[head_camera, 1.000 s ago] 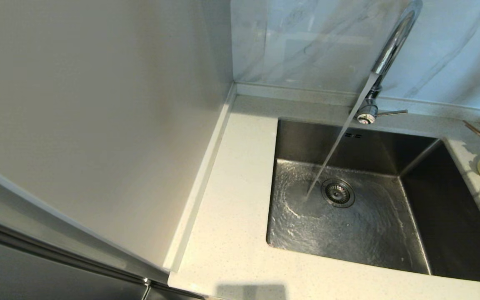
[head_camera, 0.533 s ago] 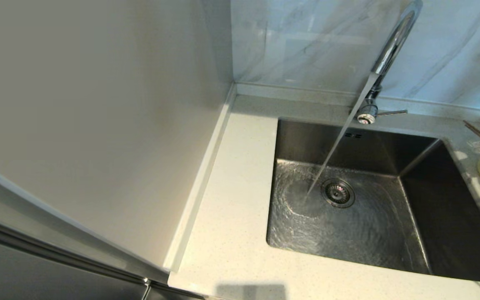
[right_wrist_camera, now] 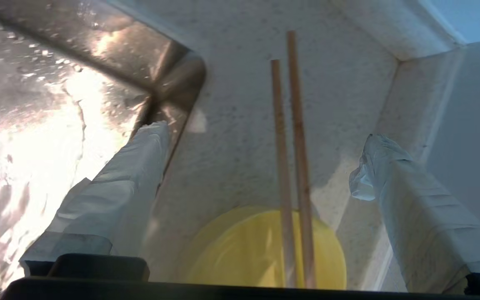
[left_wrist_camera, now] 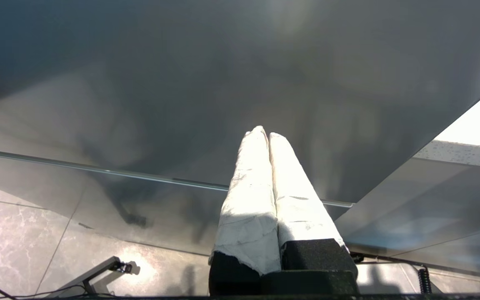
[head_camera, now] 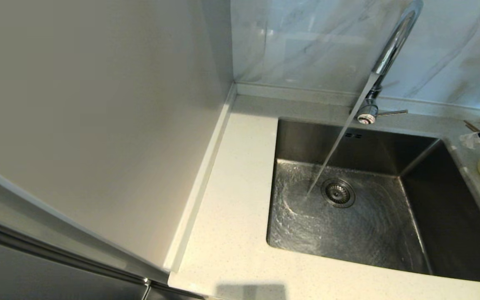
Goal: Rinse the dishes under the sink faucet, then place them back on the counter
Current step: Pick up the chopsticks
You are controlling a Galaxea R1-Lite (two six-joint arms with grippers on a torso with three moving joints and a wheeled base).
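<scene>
Chopsticks, 2 thin wooden sticks, lie side by side on the counter at the right of the sink, with their near ends resting across the yellow bowl. The right gripper hangs above them with its wrapped fingers spread wide, 1 on each side of the sticks, touching nothing. Water runs from the faucet into the sink. The left gripper is parked low beside the cabinet, its fingers pressed together.
</scene>
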